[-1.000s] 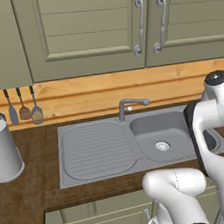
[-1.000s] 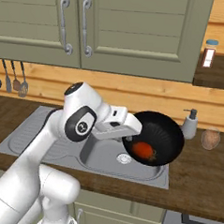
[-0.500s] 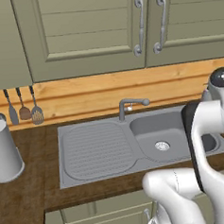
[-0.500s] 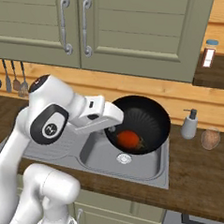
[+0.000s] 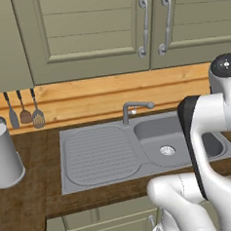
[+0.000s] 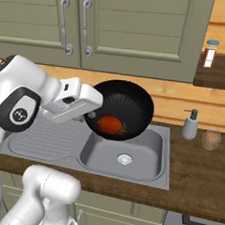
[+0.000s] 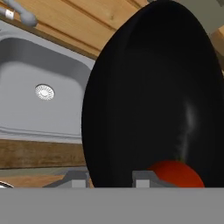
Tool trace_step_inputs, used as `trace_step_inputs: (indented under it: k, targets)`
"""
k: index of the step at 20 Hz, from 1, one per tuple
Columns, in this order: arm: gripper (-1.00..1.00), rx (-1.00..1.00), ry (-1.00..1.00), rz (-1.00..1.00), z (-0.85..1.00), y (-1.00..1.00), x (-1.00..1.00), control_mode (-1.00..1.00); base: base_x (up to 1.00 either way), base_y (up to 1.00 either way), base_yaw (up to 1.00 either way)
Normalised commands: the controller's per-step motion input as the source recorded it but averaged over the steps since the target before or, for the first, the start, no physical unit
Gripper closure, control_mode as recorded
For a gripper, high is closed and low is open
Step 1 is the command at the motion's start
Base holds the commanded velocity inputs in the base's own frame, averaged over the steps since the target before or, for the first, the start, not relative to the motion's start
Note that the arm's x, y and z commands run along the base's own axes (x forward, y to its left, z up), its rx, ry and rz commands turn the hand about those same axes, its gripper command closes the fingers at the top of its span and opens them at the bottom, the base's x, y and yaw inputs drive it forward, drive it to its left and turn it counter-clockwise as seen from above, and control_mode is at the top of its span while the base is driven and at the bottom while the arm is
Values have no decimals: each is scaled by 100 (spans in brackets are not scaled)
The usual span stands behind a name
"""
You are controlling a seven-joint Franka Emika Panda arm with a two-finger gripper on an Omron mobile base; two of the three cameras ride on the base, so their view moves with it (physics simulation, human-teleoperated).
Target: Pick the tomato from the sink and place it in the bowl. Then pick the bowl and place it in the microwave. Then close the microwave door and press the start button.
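Observation:
My gripper (image 6: pixel 89 114) is shut on the left rim of the black bowl (image 6: pixel 123 107) and holds it in the air above the sink (image 6: pixel 144 159). The bowl is tilted steeply, its inside turned toward the right base camera. The red tomato (image 6: pixel 110 125) lies in the bowl's low side. In the hand view the bowl (image 7: pixel 153 96) looms close, the tomato (image 7: pixel 175 173) sits near my gripper (image 7: pixel 107 179), and the sink basin (image 7: pixel 26 105) lies behind. The left base view has the sink (image 5: pixel 153 134) and its tap (image 5: pixel 134 109). The microwave and its door are out of view.
A soap dispenser (image 6: pixel 191 125) and a brown rounded object (image 6: pixel 210 138) stand on the counter right of the sink. A small jar (image 6: pixel 210 53) sits on a shelf above. A white paper towel roll and hanging utensils (image 5: pixel 24 114) are left of the draining board. Cabinet doors hang overhead.
The arm has swung left and upward, carrying the bowl with the tomato from the sink's right side to above the middle of the basin. The bowl has tilted more.

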Motion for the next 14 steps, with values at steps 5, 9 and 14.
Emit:
trace_step_inputs:
  k: [5,9,14]
  targets:
    - [100,-2,0,4,12,43,-11,-100,0,0,0]
    - [100,0,0,0,0,0,0,-100,0,0,0]
    - [100,0,0,0,0,0,0,-100,0,0,0]
